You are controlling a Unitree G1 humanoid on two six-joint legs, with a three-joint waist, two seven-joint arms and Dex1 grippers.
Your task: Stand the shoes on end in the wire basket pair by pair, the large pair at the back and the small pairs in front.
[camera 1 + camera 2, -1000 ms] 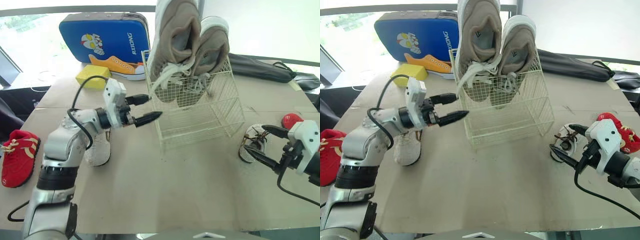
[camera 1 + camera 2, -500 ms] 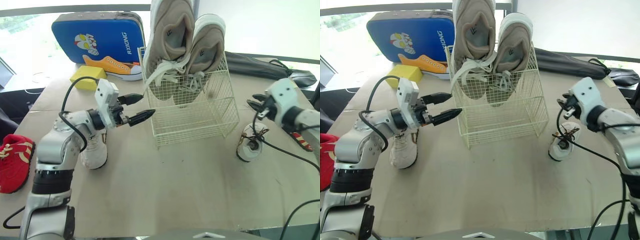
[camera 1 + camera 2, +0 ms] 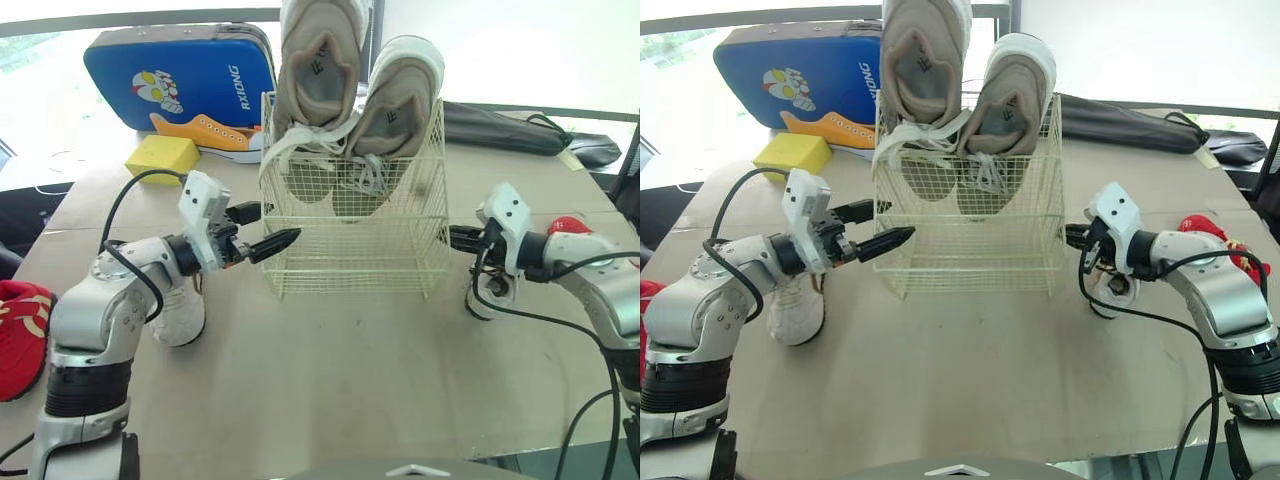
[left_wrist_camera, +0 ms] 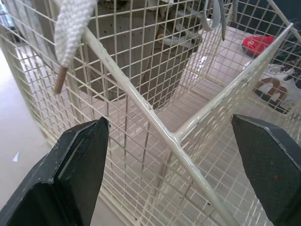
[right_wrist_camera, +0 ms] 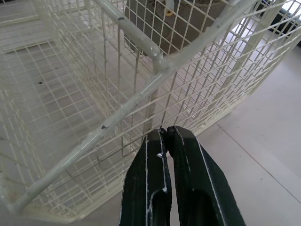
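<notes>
The left gripper (image 3: 275,226) has its fingers spread apart and holds nothing. The tips bracket the left side top rail of the wire basket (image 3: 340,255), close to the mesh, but contact cannot be confirmed. The right gripper (image 3: 452,238) has its fingers pressed together with nothing between them, and its tips sit at the basket's right wall, well up. Both grippers point inward at the basket, so each arm's nearest shoe lies behind its fingertips. The plain white small shoe (image 3: 180,318) rests on the table (image 3: 350,400) under the left forearm, well back from the tips, with its long axis running roughly toward and away from the robot. The white and brown small shoe (image 3: 487,300) lies just below the right wrist, beside the basket's right front corner, opening upward. The large pair (image 3: 390,110) stands on end at the back of the basket, heels up above the rim, and the front of the basket is unoccupied. One red shoe (image 3: 20,340) lies far out on the left and another red shoe (image 3: 568,226) lies beyond the right arm. Judgement: each white shoe belongs to the arm on its own side. That arm must draw back and turn down before it can grasp across the shoe's short axis.
</notes>
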